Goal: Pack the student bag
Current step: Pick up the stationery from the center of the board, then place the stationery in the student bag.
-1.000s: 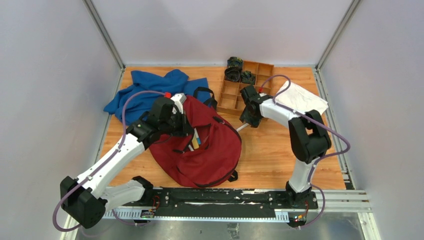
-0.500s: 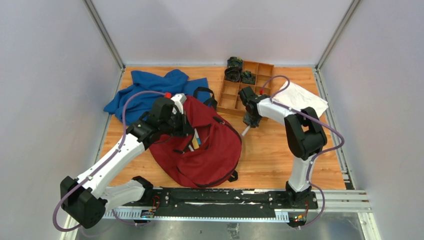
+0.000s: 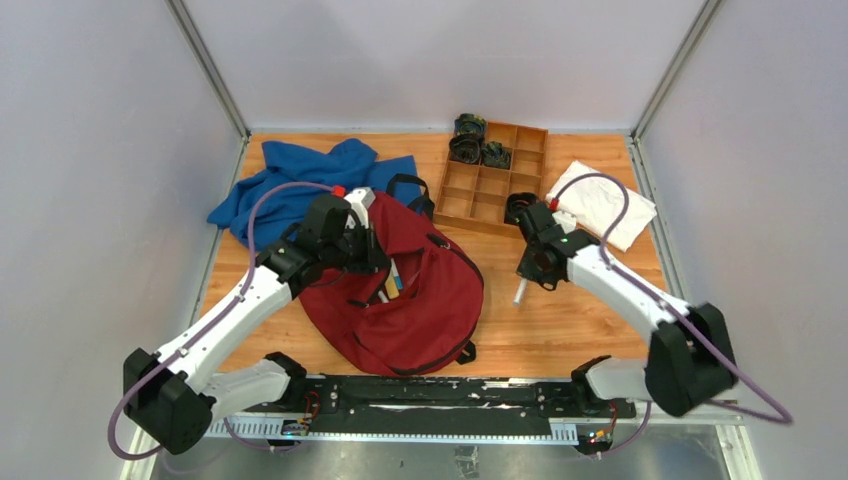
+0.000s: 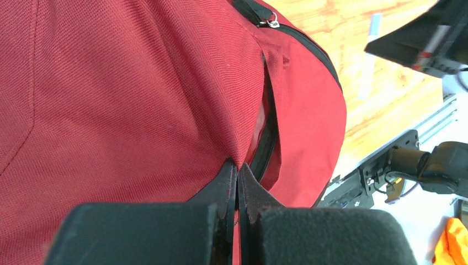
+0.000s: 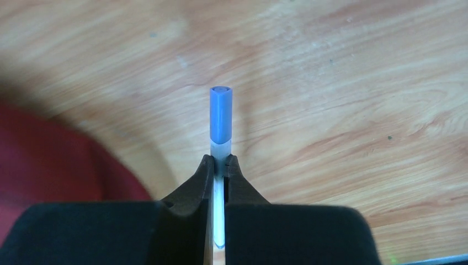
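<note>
Student bag (image 3: 430,300) lengthwise near-to-far, top end far, left pincer (image 4: 237,172) pinching it

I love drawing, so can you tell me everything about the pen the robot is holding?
The pen is slim, with a whitish barrel and a blue cap whose end looks triangular. It seems to be plastic. The right gripper is shut on the barrel just behind the cap, so the capped end sticks out past the fingertips. It is over the wooden table, right of the red backpack and apart from it. Only the fingers visibly touch it.
</note>
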